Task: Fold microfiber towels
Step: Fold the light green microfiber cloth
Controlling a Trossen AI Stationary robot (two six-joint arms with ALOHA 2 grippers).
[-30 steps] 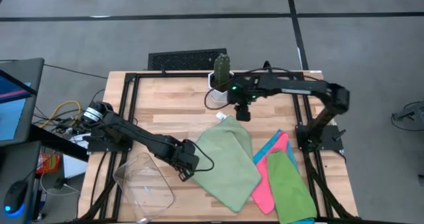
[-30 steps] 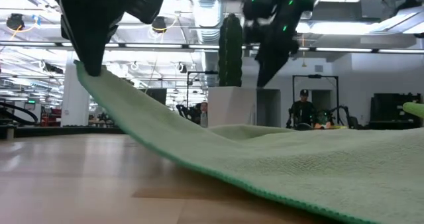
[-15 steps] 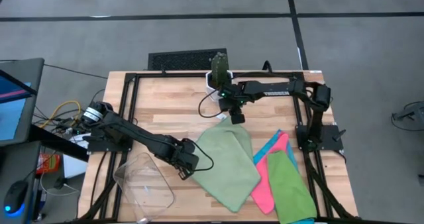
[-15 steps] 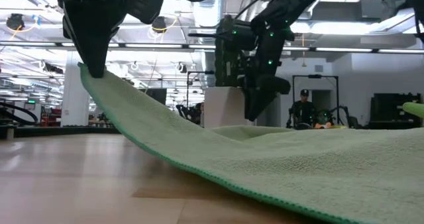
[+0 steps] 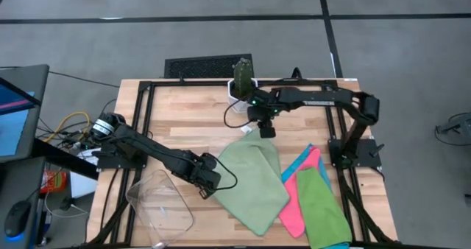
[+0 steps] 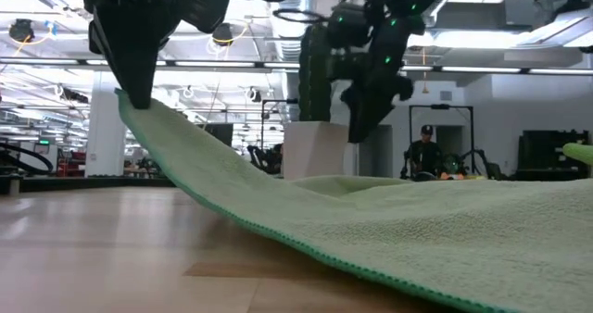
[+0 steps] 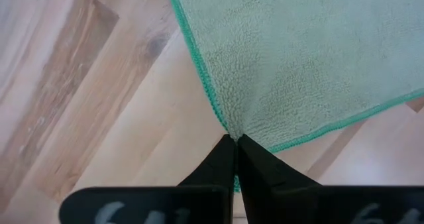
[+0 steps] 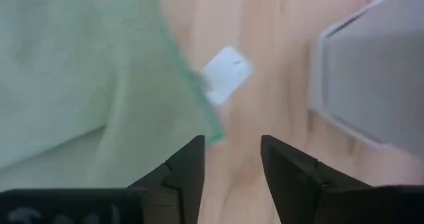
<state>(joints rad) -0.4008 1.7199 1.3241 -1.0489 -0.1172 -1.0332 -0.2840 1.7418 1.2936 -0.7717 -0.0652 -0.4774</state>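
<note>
A light green microfiber towel [image 5: 252,181] lies spread at the table's middle. My left gripper [image 5: 208,188] is shut on its left corner, which it holds up off the wood [image 6: 139,100]. My right gripper [image 5: 267,131] hangs open just above the towel's far corner [image 8: 199,121], touching nothing. A white label [image 8: 226,74] sticks out at that corner. More towels, pink [image 5: 296,205], blue and green [image 5: 324,208], lie overlapping at the near right. My left gripper pinches the towel's left corner [image 7: 228,126], where two hemmed edges meet, between its two fingers. The fingers point down from above. The corner is lifted clear, and the cloth slopes down from it [image 6: 213,179] to the part that lies on the table.
A clear plastic bin [image 5: 158,201] sits at the near left, close to my left arm. A cactus in a white pot [image 5: 243,83] stands at the far edge, just behind my right gripper. Bare wood [image 5: 191,120] lies at the far left.
My right gripper has sunk toward the towel's far corner and shifted slightly toward the table's left, still open. The lifted left corner has stayed where it was.
</note>
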